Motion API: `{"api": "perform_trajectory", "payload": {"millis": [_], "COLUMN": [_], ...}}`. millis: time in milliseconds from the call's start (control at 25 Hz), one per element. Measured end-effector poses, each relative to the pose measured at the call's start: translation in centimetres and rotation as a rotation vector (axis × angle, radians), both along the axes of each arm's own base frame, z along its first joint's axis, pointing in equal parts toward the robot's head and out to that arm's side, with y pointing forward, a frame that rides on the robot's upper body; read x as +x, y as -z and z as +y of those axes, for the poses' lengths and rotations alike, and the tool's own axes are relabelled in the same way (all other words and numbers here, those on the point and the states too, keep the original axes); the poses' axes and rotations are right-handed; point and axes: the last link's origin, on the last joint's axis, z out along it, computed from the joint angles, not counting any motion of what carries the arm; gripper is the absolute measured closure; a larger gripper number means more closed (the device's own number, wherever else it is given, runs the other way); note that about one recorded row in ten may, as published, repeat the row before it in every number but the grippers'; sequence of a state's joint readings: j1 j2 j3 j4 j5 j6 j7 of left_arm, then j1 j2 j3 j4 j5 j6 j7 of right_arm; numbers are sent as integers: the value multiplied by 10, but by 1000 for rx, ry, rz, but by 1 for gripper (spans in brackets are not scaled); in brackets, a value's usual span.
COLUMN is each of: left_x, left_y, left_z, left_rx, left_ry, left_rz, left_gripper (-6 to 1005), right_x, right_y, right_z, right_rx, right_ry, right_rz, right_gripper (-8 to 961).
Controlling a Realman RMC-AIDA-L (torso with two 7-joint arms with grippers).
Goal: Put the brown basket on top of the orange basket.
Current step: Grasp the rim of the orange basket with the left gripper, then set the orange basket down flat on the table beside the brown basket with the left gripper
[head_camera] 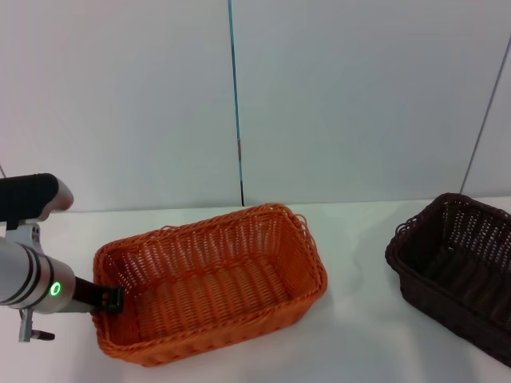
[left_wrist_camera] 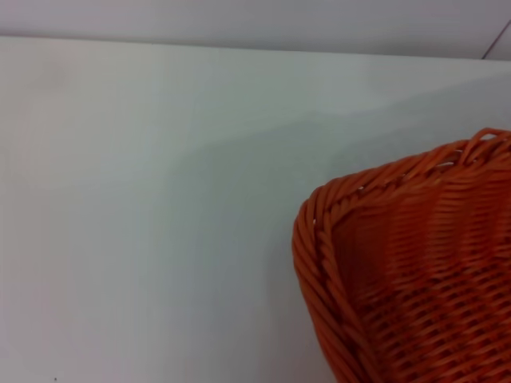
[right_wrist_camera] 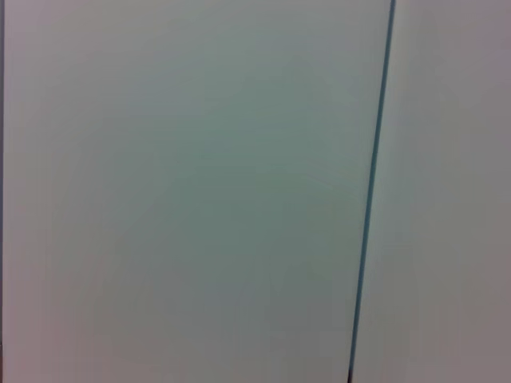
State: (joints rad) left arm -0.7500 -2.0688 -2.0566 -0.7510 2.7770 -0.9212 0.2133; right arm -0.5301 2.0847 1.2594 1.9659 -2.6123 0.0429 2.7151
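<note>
Head view: left gripper at orange basket rim, fingers' state unclear; brown basket well apart. Risk: dragging the wrong basket.

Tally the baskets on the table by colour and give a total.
Orange basket: 1
Brown basket: 1
Total: 2 baskets, standing apart on the white table. The left gripper is at the orange basket's left end wall.
</note>
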Motion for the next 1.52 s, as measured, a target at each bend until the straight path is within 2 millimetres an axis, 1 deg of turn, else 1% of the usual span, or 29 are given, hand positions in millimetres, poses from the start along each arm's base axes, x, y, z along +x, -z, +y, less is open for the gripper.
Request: {"api": "perform_trajectory", "payload": {"millis": [280, 680, 1000, 1280, 1520], "left_x": [4, 7, 7, 16, 25], "left_y": [-5, -5, -20, -34, -38], "left_z": [2, 3, 2, 5, 8], "left_rx": [-23, -28, -67, -91, -106], "left_ry": [-5, 4, -28, -29, -14], "left_rz": [-3, 2, -32, -54, -65], "left_gripper": [808, 808, 811, 818, 831], "right_x": [1, 2, 2, 3, 4], "right_y": [2, 4, 7, 8, 7], "right_z": [1, 2, 3, 3, 3], "right_rx": [-1, 3, -5, -7, -6], "right_ry": [-2, -3, -6, -4, -3], "right_rz": [2, 4, 5, 4, 3], "right_gripper": [38, 38, 38, 39, 39]}}
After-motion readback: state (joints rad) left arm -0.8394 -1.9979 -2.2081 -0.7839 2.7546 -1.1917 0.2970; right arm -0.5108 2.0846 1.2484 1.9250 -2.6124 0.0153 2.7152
